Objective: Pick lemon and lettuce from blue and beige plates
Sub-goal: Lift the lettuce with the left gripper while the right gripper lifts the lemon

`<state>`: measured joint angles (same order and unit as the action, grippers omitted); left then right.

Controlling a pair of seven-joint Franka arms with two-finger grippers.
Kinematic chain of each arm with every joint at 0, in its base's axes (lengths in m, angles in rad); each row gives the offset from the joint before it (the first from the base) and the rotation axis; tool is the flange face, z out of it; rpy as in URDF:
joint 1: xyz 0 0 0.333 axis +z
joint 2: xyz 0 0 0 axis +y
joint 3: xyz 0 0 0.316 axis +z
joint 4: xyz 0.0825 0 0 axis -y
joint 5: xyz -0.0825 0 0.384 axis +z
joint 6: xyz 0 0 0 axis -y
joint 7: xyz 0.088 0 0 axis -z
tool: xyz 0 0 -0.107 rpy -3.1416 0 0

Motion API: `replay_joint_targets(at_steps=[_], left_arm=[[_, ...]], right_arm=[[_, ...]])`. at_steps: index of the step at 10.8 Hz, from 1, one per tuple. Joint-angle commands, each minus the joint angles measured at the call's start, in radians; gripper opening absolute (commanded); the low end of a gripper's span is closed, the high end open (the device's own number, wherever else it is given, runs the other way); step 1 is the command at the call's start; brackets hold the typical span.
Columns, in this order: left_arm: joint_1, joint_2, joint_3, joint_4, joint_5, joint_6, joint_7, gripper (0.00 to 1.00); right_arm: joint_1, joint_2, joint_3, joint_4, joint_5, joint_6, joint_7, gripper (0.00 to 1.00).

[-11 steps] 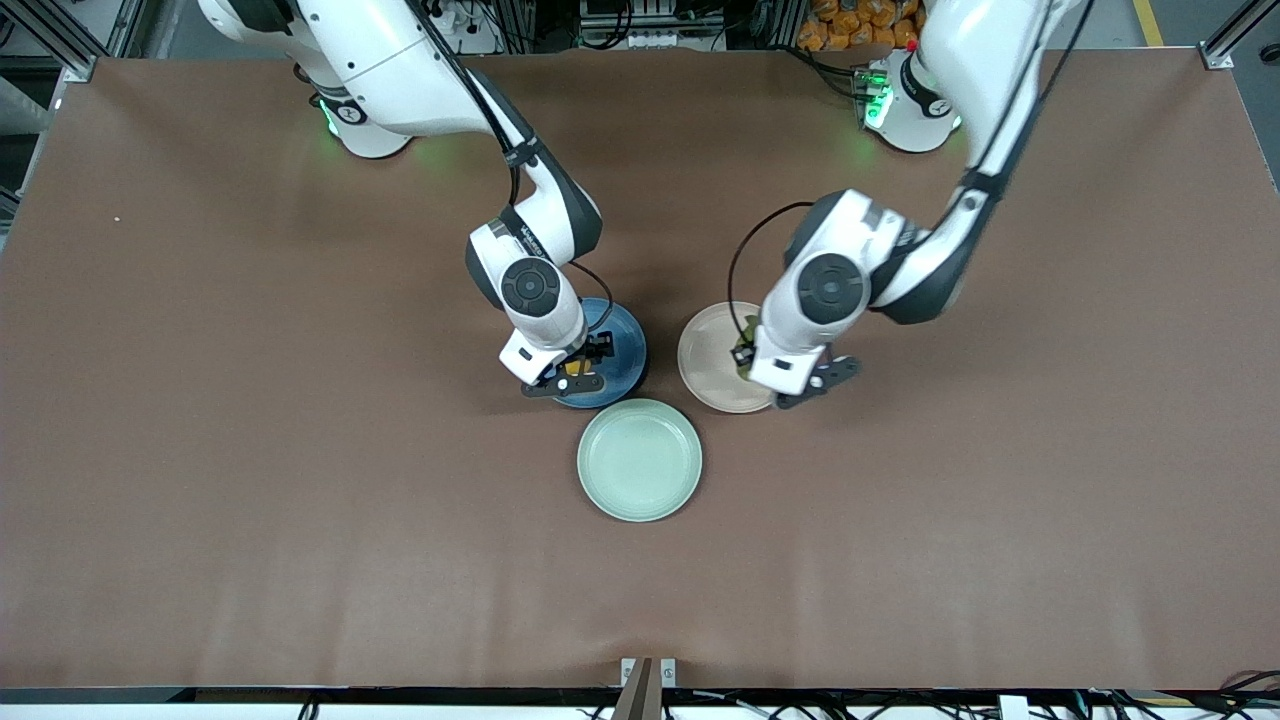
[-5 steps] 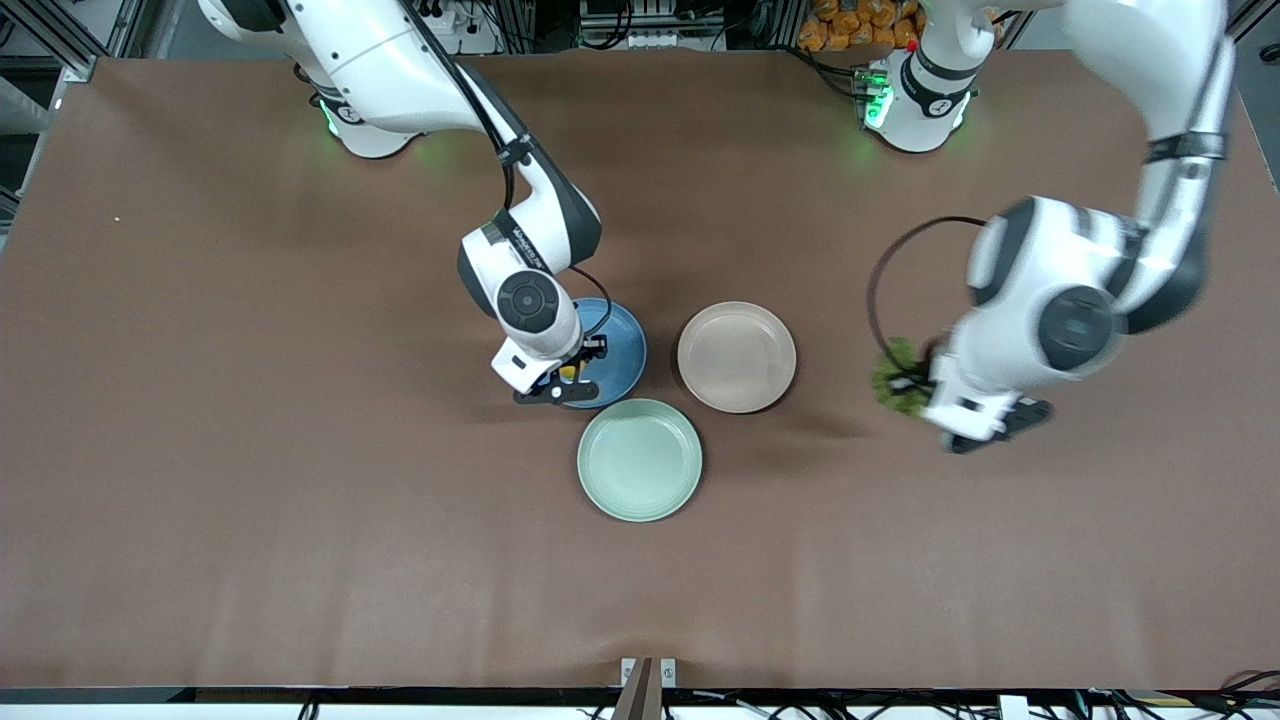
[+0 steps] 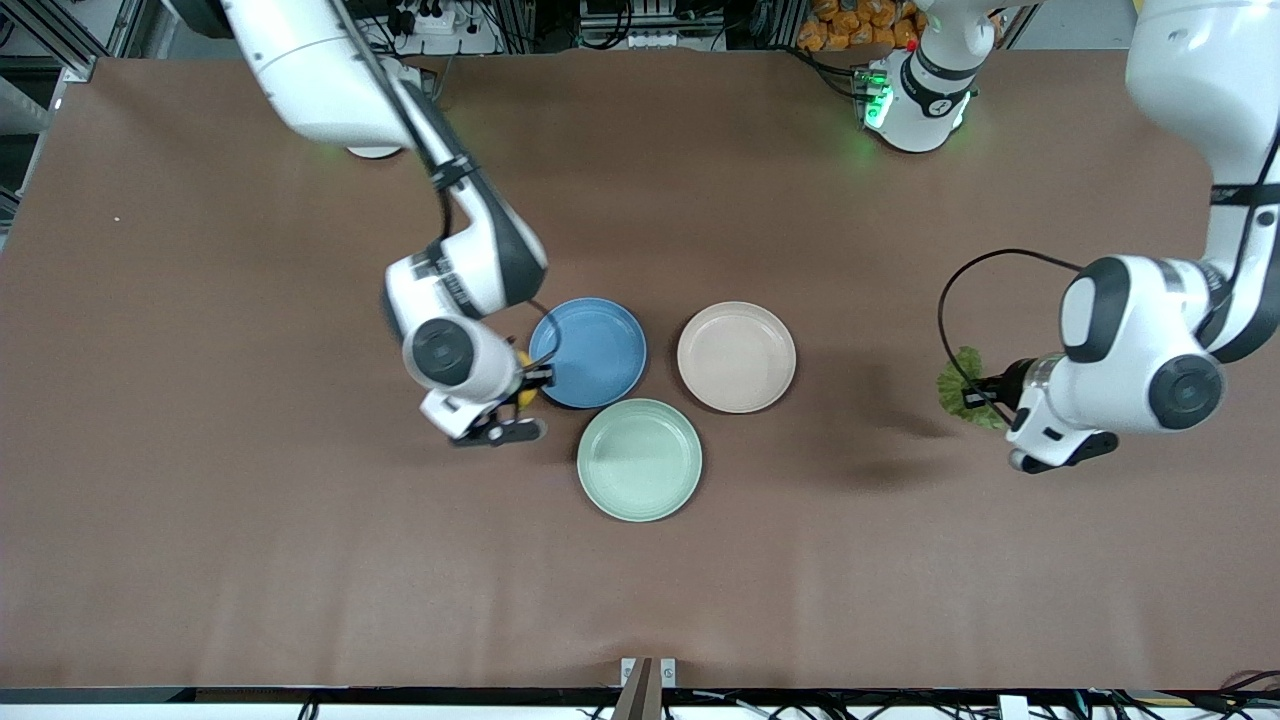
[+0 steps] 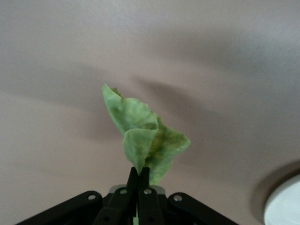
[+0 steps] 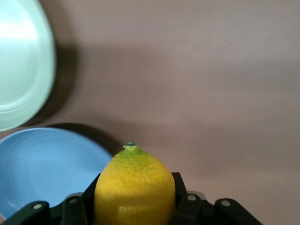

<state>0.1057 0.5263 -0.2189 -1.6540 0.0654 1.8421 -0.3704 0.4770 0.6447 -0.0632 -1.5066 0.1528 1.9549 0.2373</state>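
lemon (image 5: 134, 187) and lettuce (image 4: 143, 138) now lifted off both plates

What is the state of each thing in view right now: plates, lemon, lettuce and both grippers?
lemon: held in the air beside the blue plate.
lettuce: pinched by one edge, hanging above bare table.
blue plate: empty.
beige plate: empty.
mint-green plate: empty.
right gripper: shut on the lemon.
left gripper: shut on the lettuce, toward the left arm's end of the table.
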Motion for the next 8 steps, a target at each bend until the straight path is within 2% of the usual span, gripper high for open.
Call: replay_joint_targets(at_steps=[1,2,3,5,8], left_arm=[[-0.011,0.043,-0.008,0.01,0.031,0.011,-0.016,0.0],[-0.012,0.058,-0.008,0.008,0.031,0.015,-0.018,0.19],[-0.012,0.064,-0.008,0.01,0.033,0.017,-0.018,0.99],[-0.012,0.04,-0.008,0.016,0.034,0.009,-0.012,1.0],[-0.018,-0.07,-0.014,0.02,0.037,-0.024,-0.007,1.0]], right_arm=[[-0.082,-0.02,0.007,0.025,-0.001,-0.091,-0.114,0.0],[-0.13,-0.028,0.005,0.028,-0.001,-0.126,-0.171,0.0],[-0.164,-0.034,-0.003,0.026,-0.009,-0.152,-0.208,0.0],[-0.219,-0.037,-0.015,0.026,-0.082,-0.201,-0.275,0.0],[-0.282,-0.039,-0.017,0.014,-0.116,-0.192,-0.331,0.0]])
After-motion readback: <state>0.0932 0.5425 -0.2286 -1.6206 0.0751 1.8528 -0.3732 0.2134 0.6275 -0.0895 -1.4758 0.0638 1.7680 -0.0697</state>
